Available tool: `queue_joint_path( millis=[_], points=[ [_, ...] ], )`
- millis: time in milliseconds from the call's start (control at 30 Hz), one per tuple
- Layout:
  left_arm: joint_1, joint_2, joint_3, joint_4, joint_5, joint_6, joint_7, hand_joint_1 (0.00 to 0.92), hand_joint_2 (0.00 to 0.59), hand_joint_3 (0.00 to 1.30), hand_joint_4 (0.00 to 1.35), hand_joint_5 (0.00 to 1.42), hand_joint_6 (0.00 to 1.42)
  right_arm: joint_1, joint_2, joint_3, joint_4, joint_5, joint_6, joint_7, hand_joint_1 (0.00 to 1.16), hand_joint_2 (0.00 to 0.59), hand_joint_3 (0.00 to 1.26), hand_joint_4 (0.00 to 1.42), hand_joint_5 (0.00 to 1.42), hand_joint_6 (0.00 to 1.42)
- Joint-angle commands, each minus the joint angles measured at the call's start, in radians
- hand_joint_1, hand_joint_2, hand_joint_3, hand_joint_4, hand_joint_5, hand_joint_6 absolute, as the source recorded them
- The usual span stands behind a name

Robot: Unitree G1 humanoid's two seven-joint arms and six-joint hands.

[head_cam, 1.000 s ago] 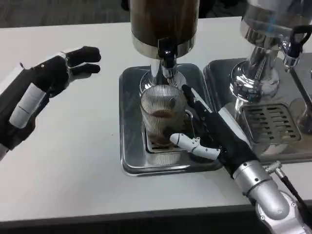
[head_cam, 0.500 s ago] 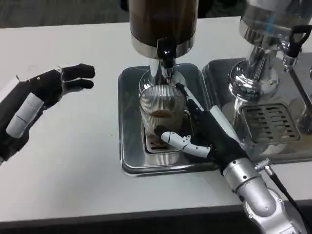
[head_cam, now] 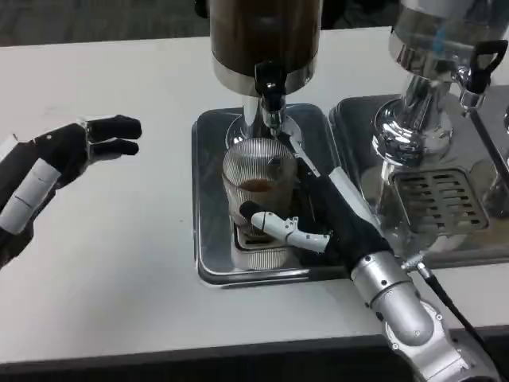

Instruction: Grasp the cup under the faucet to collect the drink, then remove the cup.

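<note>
A ribbed clear glass cup (head_cam: 256,179) with brown drink in it stands on the drip grate of a steel tray (head_cam: 208,199), right under the black faucet (head_cam: 270,91) of the dark drink dispenser (head_cam: 266,36). My right hand (head_cam: 334,219) wraps the cup. Its thumb (head_cam: 278,227) lies across the cup's lower front, and its black fingers (head_cam: 301,163) run along the right and back side. My left hand (head_cam: 67,151) hovers over the table far to the left, holding nothing, fingers stretched toward the dispenser.
A second, chrome dispenser (head_cam: 433,48) with its own slotted drip tray (head_cam: 441,199) stands close on the right, just beyond my right forearm. White table surface (head_cam: 119,263) lies open on the left and in front.
My right hand has slid left around the cup, the thumb moving across its front. My left hand has drawn back to the left, away from the dispenser.
</note>
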Motion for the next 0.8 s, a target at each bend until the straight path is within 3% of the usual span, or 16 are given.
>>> queue_joint_path(
  millis=[33, 300, 567, 700, 800],
  points=[
    [0.020, 0.015, 0.003, 0.004, 0.012, 0.007, 0.011, 0.000, 0.114, 0.37, 0.27, 0.29, 0.21, -0.023, 0.016, 0.015, 0.038, -0.019, 0.001, -0.025, 0.56, 0.206, 0.00, 0.00, 0.00, 0.00],
    [0.028, 0.017, 0.003, 0.010, 0.015, 0.018, 0.020, 0.000, 0.121, 0.41, 0.30, 0.33, 0.22, -0.040, 0.043, 0.034, 0.077, -0.053, 0.019, -0.097, 0.61, 0.207, 0.00, 0.00, 0.00, 0.19],
    [0.043, 0.021, 0.004, 0.009, 0.016, 0.027, 0.022, 0.000, 0.113, 0.43, 0.33, 0.35, 0.23, -0.047, 0.075, 0.071, 0.109, -0.094, 0.029, -0.188, 0.65, 0.210, 0.00, 0.00, 0.13, 0.37],
    [0.053, 0.026, 0.005, 0.008, 0.016, 0.034, 0.024, 0.000, 0.106, 0.45, 0.34, 0.36, 0.24, -0.045, 0.093, 0.083, 0.127, -0.103, 0.031, -0.223, 0.67, 0.212, 0.04, 0.14, 0.24, 0.48],
    [0.060, 0.029, 0.007, 0.007, 0.014, 0.037, 0.027, 0.000, 0.104, 0.46, 0.35, 0.36, 0.24, -0.035, 0.111, 0.089, 0.137, -0.111, 0.020, -0.283, 0.69, 0.206, 0.13, 0.27, 0.38, 0.64]
  ],
)
